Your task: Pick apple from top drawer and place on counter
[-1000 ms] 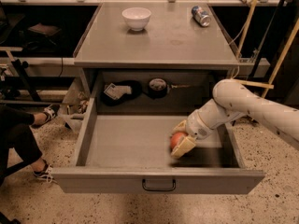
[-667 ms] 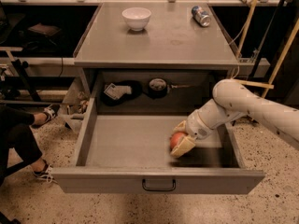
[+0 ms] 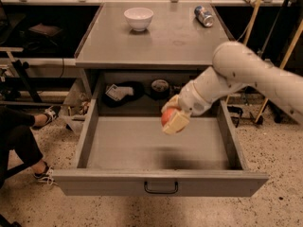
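Observation:
My gripper (image 3: 173,117) is shut on the apple (image 3: 167,116), an orange-red fruit, and holds it in the air above the floor of the open top drawer (image 3: 156,148). The cream fingers (image 3: 176,122) cover the apple's right and lower sides. The white arm comes in from the right. The grey counter (image 3: 156,39) lies above and behind the drawer.
A white bowl (image 3: 138,18) stands at the back left of the counter and a silver-blue can (image 3: 204,16) lies at the back right. Dark items (image 3: 124,92) sit in the back of the drawer. A person's leg and shoe (image 3: 45,172) are at the left.
The gripper has lifted the apple off the drawer floor, up and to the left. The arm has risen with it.

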Controlling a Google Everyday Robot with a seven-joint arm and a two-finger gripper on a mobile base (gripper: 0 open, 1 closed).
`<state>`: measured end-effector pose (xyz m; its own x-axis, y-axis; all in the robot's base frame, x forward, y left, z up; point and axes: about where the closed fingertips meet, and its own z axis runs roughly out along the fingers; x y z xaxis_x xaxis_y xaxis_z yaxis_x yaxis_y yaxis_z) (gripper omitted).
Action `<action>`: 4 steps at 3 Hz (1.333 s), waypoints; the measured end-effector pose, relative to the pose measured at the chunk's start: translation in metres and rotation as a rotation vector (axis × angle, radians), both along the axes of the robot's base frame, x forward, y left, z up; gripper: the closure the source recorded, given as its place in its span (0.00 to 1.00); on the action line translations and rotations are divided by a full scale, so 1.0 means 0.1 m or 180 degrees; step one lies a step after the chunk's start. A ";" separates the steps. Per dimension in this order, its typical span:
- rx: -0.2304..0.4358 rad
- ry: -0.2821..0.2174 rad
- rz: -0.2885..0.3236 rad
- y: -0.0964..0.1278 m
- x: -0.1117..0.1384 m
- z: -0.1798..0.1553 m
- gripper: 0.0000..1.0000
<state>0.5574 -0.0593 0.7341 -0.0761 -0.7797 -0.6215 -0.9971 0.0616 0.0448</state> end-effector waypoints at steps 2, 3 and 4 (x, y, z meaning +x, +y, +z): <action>-0.0007 -0.0199 0.0036 0.57 0.51 1.37 1.00; 0.0087 -0.0385 0.0047 0.67 0.63 1.69 1.00; 0.0173 -0.0186 -0.0011 0.59 0.84 1.50 1.00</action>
